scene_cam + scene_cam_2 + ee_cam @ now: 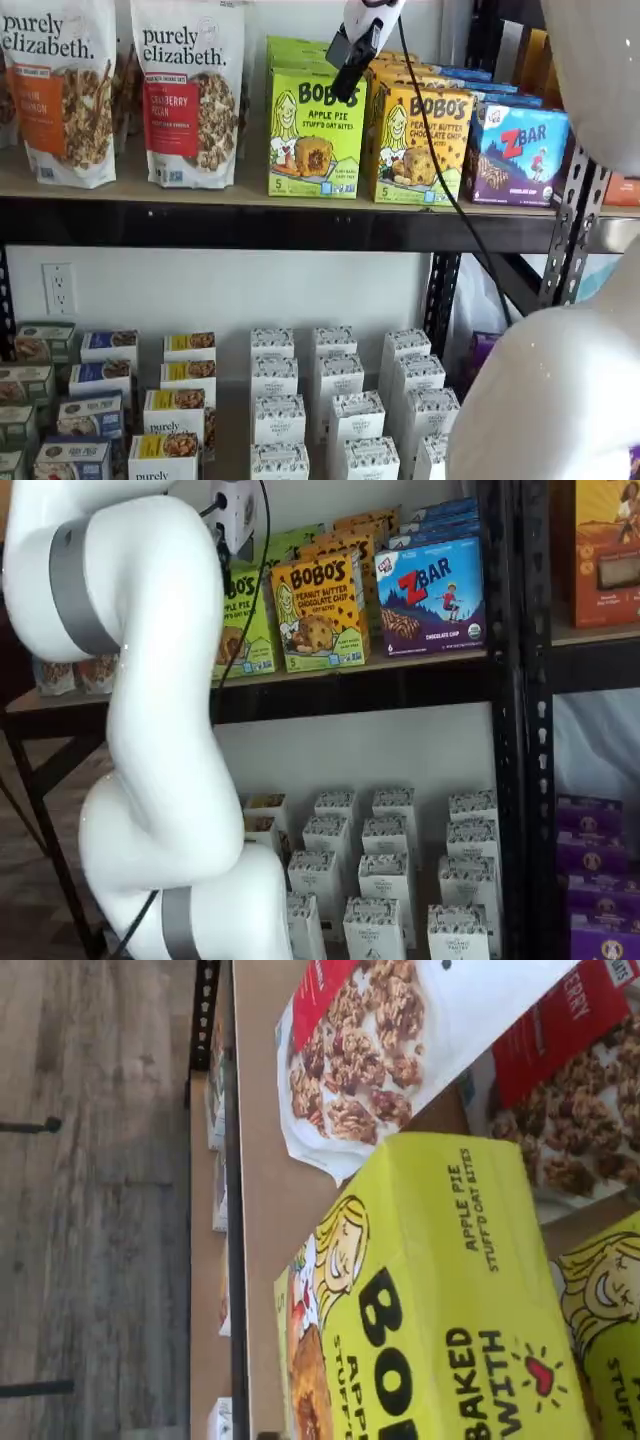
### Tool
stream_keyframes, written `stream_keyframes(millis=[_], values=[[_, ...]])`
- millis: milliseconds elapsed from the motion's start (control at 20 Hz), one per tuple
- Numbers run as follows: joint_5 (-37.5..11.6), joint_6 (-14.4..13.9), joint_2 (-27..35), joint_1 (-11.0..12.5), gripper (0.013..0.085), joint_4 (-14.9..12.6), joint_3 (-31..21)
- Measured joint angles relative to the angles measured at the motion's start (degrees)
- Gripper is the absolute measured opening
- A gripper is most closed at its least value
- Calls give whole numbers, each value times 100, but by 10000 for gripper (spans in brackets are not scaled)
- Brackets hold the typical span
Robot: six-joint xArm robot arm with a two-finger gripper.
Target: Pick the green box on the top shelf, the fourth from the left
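Observation:
The green box [315, 130] is a lime-green Bobo's Apple Pie box standing at the front of the top shelf [200, 192], with more green boxes in a row behind it. My gripper [345, 75] hangs from above, in front of the box's upper right corner. Its black fingers show as one dark shape with no plain gap, so I cannot tell their state. In a shelf view the arm covers the box's left part [250, 620], and the gripper's white body [236, 510] and black fingers show. The wrist view looks closely down on the box's top [440, 1290] and the shelf board [270, 1210].
Two granola bags [190, 90] stand left of the green box. A yellow-orange Bobo's box [420, 140] touches its right side, then a blue ZBar box [520, 155]. Small white boxes [280, 400] fill the lower level. The arm's white links [150, 730] stand before the shelves.

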State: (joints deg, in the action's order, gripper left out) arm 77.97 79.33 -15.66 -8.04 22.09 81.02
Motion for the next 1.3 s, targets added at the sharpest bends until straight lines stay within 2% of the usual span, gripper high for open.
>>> stream_keyframes(millis=[650, 1300], values=[[695, 11, 500, 19, 850, -221, 617], [487, -63, 479, -105, 850, -455, 505]])
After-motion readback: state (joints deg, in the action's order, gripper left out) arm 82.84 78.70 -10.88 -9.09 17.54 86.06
